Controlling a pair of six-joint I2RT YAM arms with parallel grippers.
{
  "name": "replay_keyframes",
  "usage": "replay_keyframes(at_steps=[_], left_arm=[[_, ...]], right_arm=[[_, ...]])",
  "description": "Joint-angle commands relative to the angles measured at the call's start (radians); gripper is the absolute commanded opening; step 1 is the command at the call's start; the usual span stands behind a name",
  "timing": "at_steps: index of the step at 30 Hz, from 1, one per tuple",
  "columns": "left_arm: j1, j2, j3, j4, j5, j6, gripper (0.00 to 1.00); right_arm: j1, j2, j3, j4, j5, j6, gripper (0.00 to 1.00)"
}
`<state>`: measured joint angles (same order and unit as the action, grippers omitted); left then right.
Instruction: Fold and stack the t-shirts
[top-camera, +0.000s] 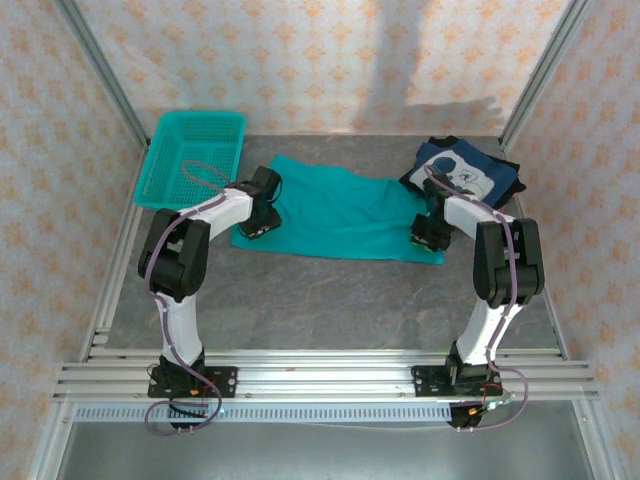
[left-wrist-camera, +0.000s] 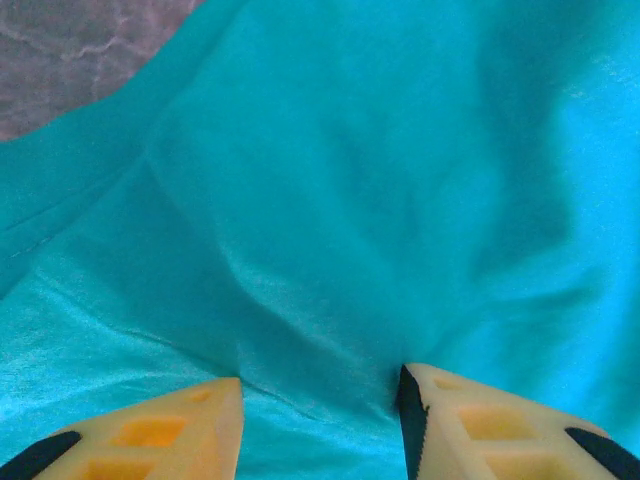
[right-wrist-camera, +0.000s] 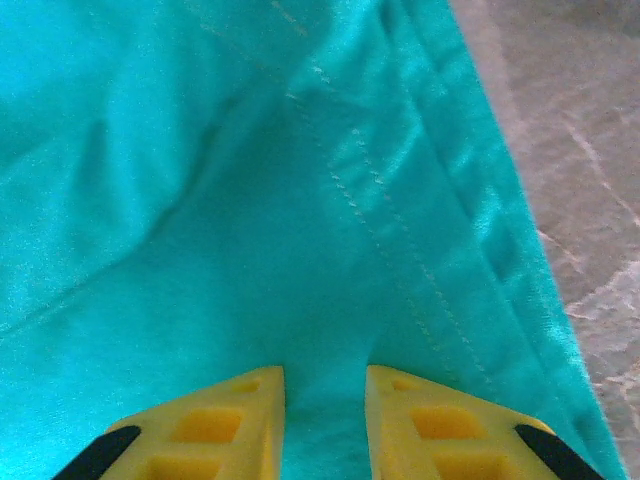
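A teal t-shirt (top-camera: 340, 215) lies spread flat across the middle of the table, plain side up. A navy t-shirt (top-camera: 470, 175) with white print lies folded at the back right. My left gripper (top-camera: 258, 228) rests on the teal shirt's left end. In the left wrist view its jaws (left-wrist-camera: 320, 385) stand apart over wrinkled teal cloth (left-wrist-camera: 330, 200), open. My right gripper (top-camera: 428, 240) sits on the shirt's right end near the hem. In the right wrist view its jaws (right-wrist-camera: 325, 375) are close together, with flat teal cloth (right-wrist-camera: 250, 200) showing in the gap between them.
A teal plastic mesh basket (top-camera: 195, 155) stands at the back left, just behind the left arm. Bare grey tabletop (top-camera: 330, 300) stretches between the shirt and the arm bases. Metal frame posts and patterned walls close in the sides and back.
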<state>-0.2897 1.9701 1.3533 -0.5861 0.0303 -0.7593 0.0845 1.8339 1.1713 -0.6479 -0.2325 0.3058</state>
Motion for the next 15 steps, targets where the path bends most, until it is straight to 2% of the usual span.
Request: replay_keyframes(at_steps=[1, 7, 15], left_arm=[[0.001, 0.015, -0.047, -0.041, -0.074, 0.008, 0.44], [0.0, -0.053, -0.193, -0.055, -0.067, -0.028, 0.41], [-0.012, -0.264, -0.425, -0.07, -0.036, -0.078, 0.41]], right_arm=[[0.001, 0.005, -0.036, -0.061, 0.087, 0.018, 0.28], [0.006, -0.02, -0.08, -0.084, 0.094, 0.011, 0.28], [0.006, -0.106, -0.173, -0.158, 0.082, 0.025, 0.31]])
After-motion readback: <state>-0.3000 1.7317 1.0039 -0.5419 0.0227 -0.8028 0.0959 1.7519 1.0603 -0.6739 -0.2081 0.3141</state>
